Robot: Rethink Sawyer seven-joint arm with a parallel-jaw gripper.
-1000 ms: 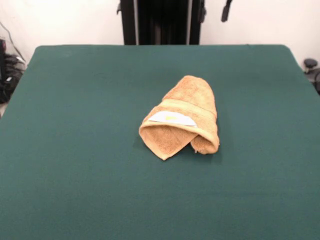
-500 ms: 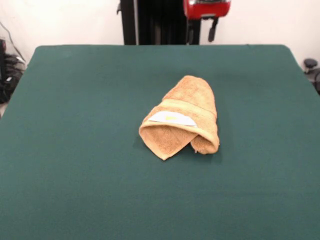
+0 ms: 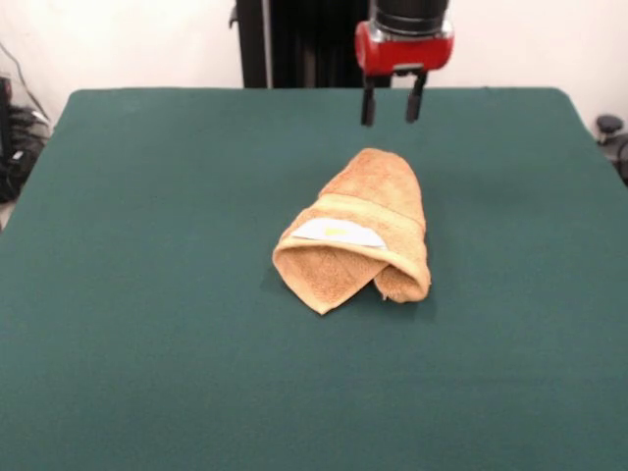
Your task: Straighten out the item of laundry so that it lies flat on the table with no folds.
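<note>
**Colours on the table**

The table is showing dark green, plain all over. The item of laundry is showing tan-orange with a paler woven band, its label showing white with a yellow mark. The gripper is showing black fingers under a red housing.

Arm above the jaws cut off by the top edge; towel folded below them, inner layers hidden.

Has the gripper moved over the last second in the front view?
Yes. The gripper has come down into view from the top edge, toward the towel, which lies unmoved on the table. Its fingers are apart.
</note>
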